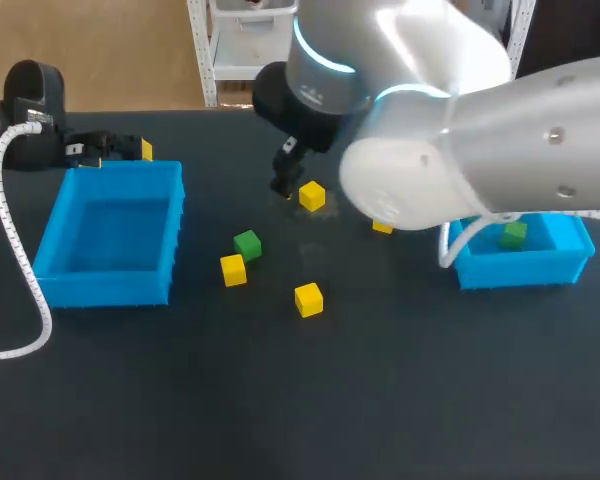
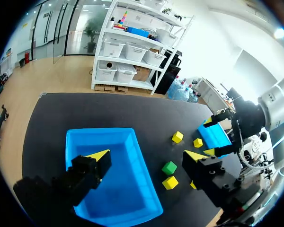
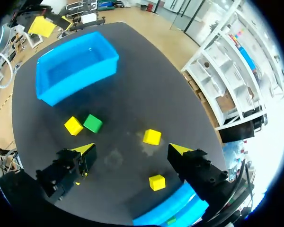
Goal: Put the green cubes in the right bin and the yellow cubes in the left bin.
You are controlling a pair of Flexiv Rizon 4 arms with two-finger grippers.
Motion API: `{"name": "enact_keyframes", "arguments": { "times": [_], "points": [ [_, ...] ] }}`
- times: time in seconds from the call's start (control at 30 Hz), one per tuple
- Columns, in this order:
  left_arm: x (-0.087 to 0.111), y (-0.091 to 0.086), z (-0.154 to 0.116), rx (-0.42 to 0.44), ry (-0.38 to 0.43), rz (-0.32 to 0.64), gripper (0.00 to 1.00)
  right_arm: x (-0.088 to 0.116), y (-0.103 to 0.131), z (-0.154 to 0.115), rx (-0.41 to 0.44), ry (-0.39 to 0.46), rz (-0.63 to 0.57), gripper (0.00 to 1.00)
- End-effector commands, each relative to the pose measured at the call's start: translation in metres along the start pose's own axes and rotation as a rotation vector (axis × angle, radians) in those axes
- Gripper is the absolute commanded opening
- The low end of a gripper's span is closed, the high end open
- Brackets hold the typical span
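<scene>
As you look in from the near edge of the worktop [image 1: 400,400], the first yellow cube [image 1: 308,299] lies loose toward the middle. Just beyond it, the second yellow cube [image 1: 233,269] sits close beside the loose green cube [image 1: 247,244]; you cannot tell whether they touch. Off to your left stands the left bin [image 1: 55,270]. Off to your right stands the right bin [image 1: 570,262], with the binned green cube [image 1: 513,235] inside it. Your right arm [image 1: 500,130] crosses above that bin, and the third yellow cube [image 1: 382,227] peeks out from under the arm, near the bin's left wall. Farther on, the fourth yellow cube [image 1: 312,196] lies on the worktop, and your right pincer [image 1: 283,180] hangs just beside it, fingers spread wide and gripping nothing. Farthest, by the far rim of the left bin, your left pincer [image 2: 147,156] is likewise spread wide and holds nothing, with that bin lying ahead of its fingers.
</scene>
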State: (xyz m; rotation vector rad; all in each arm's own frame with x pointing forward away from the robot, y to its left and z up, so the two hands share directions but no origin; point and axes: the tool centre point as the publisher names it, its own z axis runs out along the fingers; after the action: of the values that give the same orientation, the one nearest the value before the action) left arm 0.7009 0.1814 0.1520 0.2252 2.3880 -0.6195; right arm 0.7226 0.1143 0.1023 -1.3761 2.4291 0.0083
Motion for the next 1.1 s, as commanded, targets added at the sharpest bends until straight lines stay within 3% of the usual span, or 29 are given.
{"name": "enact_keyframes", "arguments": {
  "times": [0.03, 0.53, 0.8, 1.1],
  "points": [
    [0.001, 0.002, 0.0, 0.008, -0.005, 0.002, 1.0, -0.016, 0.005, 0.013, -0.02, 0.053, -0.021, 1.0],
    [0.001, 0.002, 0.0, 0.008, -0.005, 0.002, 1.0, -0.024, 0.019, 0.045, -0.08, 0.085, -0.132, 1.0],
    [0.001, 0.002, 0.0, 0.008, -0.005, 0.002, 1.0, -0.018, 0.018, 0.047, -0.124, 0.086, -0.214, 1.0],
    [0.001, 0.002, 0.0, 0.008, -0.005, 0.002, 1.0, -0.011, 0.038, 0.042, -0.194, 0.112, -0.323, 1.0]
  ]
}}
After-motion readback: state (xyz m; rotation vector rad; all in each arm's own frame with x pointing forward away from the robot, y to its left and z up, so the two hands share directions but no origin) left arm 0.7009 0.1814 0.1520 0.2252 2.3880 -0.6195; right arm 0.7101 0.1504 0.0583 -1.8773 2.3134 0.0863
